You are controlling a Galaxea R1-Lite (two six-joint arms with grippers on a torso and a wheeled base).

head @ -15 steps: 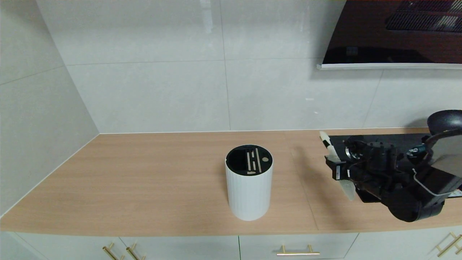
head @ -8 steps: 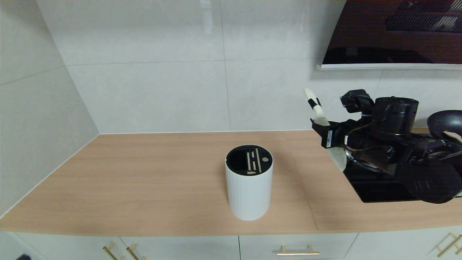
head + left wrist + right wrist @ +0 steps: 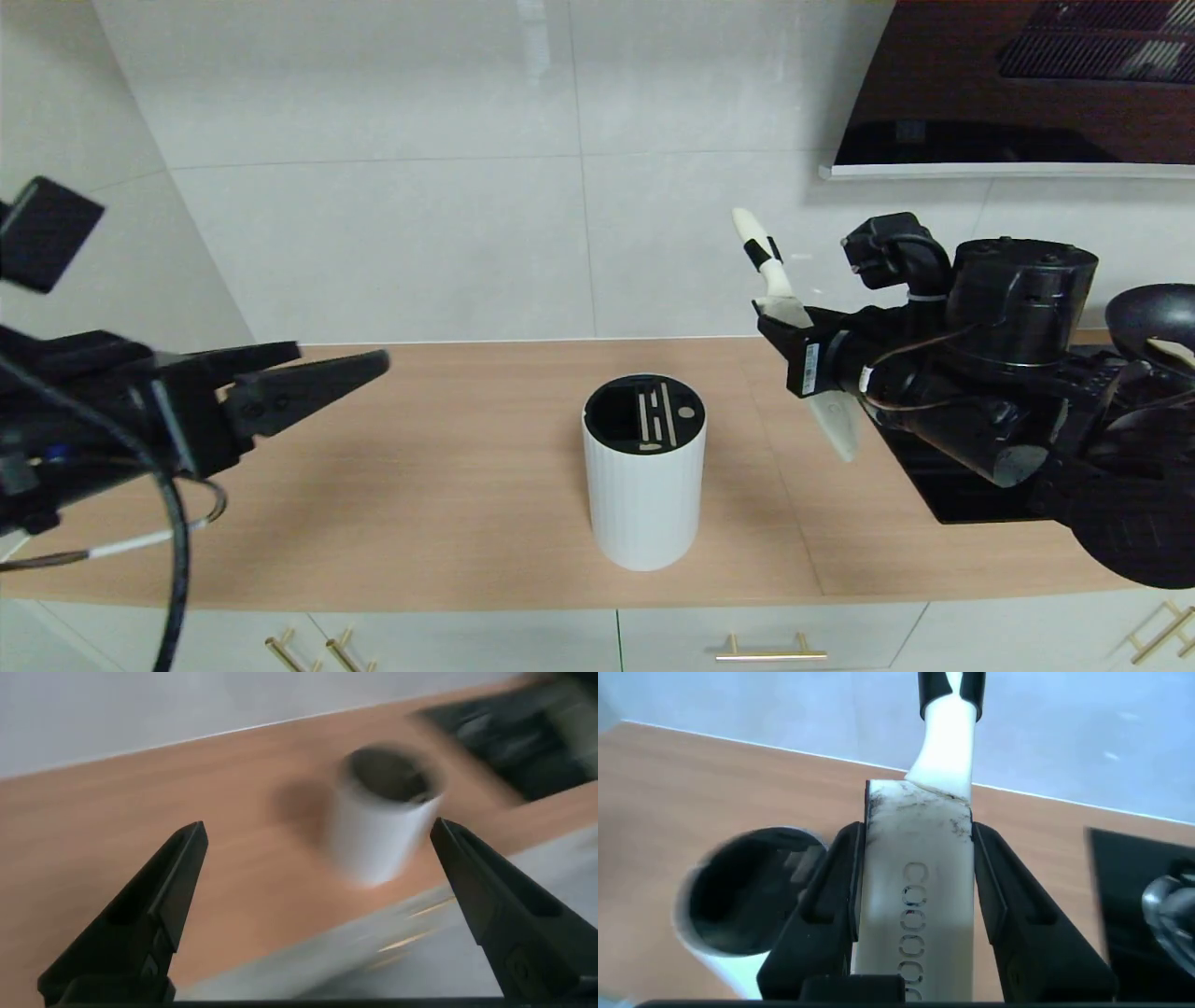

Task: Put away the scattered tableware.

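Note:
A white ribbed cylinder holder [image 3: 644, 485] with a black slotted top stands at mid-counter, blurred in the left wrist view [image 3: 378, 812] and low beside the fingers in the right wrist view [image 3: 738, 905]. My right gripper [image 3: 795, 359] hangs above the counter just right of the holder, shut on a cream-white knife-like utensil [image 3: 834, 425]. Its black-banded handle points up and its blade slants down. The black fingers [image 3: 836, 905] clamp the utensil [image 3: 920, 859] from both sides. My left gripper [image 3: 341, 362] hovers left of the holder, open [image 3: 318, 835] and holding nothing.
The wooden counter [image 3: 420, 467] runs to a tiled wall behind and on the left. A black cooktop [image 3: 943, 485] lies at the right, with dark cookware [image 3: 1153, 313] on it and a range hood [image 3: 1018, 84] above. Cabinet handles [image 3: 770, 649] line the front.
My right gripper has lifted the utensil from beside the cooktop and carried it up and left toward the holder. The left arm has come into the head view from the left.

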